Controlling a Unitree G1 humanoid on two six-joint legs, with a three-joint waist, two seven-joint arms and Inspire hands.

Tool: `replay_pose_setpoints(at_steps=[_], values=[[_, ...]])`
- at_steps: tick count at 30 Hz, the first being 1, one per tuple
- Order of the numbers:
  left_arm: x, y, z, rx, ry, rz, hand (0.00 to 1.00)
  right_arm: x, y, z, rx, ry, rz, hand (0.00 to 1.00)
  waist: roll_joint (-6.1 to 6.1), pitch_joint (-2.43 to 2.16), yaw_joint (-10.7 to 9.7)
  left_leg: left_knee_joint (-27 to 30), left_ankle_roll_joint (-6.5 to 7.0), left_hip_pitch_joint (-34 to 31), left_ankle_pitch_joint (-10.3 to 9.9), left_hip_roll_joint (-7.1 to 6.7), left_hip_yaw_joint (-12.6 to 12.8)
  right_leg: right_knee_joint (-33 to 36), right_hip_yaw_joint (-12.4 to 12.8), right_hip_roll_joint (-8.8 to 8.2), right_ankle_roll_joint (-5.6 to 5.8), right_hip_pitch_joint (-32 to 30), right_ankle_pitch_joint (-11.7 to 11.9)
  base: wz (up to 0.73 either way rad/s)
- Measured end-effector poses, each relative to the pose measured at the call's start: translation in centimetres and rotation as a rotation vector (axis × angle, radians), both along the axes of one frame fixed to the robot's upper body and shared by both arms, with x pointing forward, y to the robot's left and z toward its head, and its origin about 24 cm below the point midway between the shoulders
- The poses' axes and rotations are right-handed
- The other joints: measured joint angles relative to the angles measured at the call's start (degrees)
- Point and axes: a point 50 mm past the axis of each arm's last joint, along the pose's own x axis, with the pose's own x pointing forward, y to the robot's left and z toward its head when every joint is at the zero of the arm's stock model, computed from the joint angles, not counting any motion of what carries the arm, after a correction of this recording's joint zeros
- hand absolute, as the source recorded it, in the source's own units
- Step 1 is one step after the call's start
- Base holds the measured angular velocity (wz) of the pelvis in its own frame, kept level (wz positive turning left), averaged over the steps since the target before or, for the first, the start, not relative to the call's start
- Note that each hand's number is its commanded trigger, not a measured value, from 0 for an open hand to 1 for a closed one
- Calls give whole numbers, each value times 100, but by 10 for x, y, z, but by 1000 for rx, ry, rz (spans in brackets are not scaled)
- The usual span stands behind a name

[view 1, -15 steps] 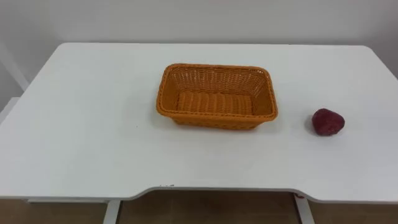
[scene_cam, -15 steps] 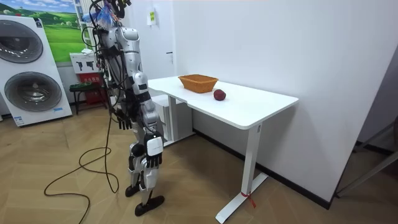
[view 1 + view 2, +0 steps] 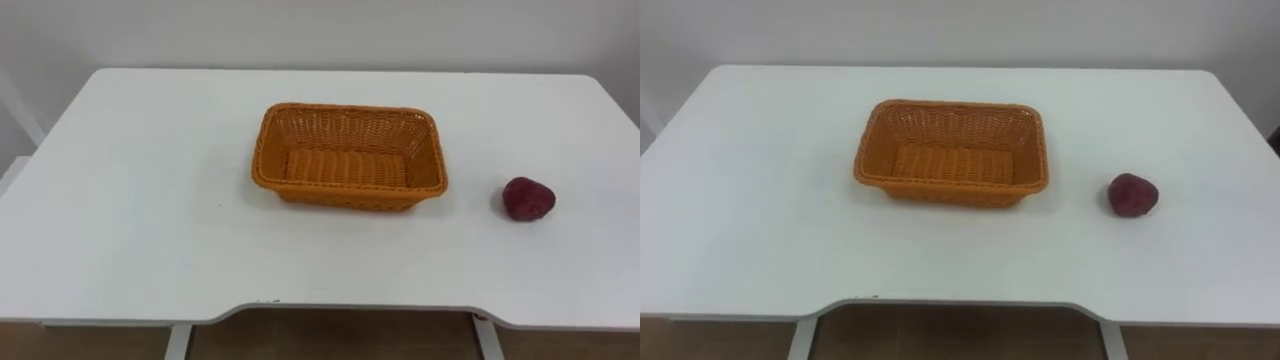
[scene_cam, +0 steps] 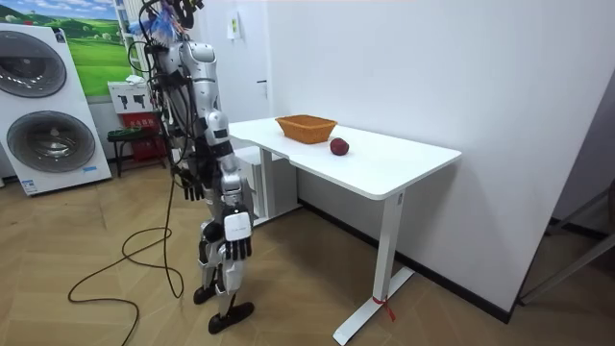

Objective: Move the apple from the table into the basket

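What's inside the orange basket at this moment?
Nothing shows inside the basket: its woven floor is bare. The near wall covers a thin strip of floor at the front. The apple lies on the table to the basket's right, apart from it.

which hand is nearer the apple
Right, it seems. The right hand hangs low, short of the table, below the apple; the left hand hangs on the body's other side, farther off.
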Motion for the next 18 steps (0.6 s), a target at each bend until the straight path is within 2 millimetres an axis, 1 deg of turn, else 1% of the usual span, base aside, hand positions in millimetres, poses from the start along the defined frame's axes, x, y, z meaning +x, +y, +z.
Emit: replay_pose_setpoints(at_steps=[1,2,3,4,5,7,8,10,11,13,14,16,17,18], values=[[-1,0,0,3,-9,22,0,-6,0,1,-27,1,-116,0,12,7,-25,-14,-1,23,-1,2,6,20,32,3,0,7,0,-4],[-2,-1,0,6,-14,36,0,-8,-1,1,-46,-6,-195,0,17,12,-36,-19,-2,36,-1,6,25,29,41,6,0,9,0,-16],[-6,-1,0,16,-20,59,0,-3,-6,2,-94,-49,-380,0,20,24,-71,-18,-8,49,-9,17,99,37,84,16,-1,5,-2,-25],[-9,1,1,31,-22,82,0,7,-12,3,-140,-114,-539,0,20,30,-154,-2,-12,50,-24,7,149,37,123,23,-8,-8,-4,-25],[-10,3,1,38,-26,98,0,12,-16,4,-160,-150,-625,0,18,30,-185,13,-12,52,-31,0,156,31,127,23,-10,-10,-5,-11],[-12,10,3,74,-51,138,0,34,-32,9,-240,-291,-889,0,4,29,-300,82,6,30,-49,8,146,5,111,12,-7,-9,-12,0],[-12,11,4,84,-61,153,0,39,-36,11,-257,-321,-940,0,4,29,-309,93,10,21,-53,11,144,1,110,10,-4,-11,-11,0],[-12,18,6,116,-87,201,0,57,-50,18,-316,-399,-1076,0,-9,19,-355,106,20,-10,-57,8,140,-1,116,1,12,-29,-2,0],[-13,19,6,123,-90,204,0,62,-53,20,-333,-412,-1094,0,-18,14,-359,106,21,-18,-57,6,140,1,114,-3,15,-37,-3,0],[-16,26,9,151,-94,199,0,78,-65,29,-387,-463,-1152,0,-38,0,-424,109,23,-26,-57,-1,142,-8,114,-7,21,-48,-7,0],[-17,27,9,157,-94,197,0,82,-68,32,-399,-480,-1165,0,-67,-19,-437,103,23,-24,-57,-4,143,1,118,-7,22,-49,-7,0],[-17,30,11,170,-109,186,0,95,-83,48,-460,-539,-1221,0,-63,-22,-465,96,23,-30,-56,-43,141,2,137,-1,25,-46,-8,0],[-15,32,12,180,-121,176,0,101,-91,58,-506,-573,-1239,0,-57,-21,-450,94,23,-38,-56,-41,145,8,137,1,27,-55,-10,0],[-14,33,12,185,-127,168,0,105,-95,64,-532,-594,-1244,0,-54,-21,-458,91,23,-45,-56,-40,146,7,138,3,27,-62,-10,0]])
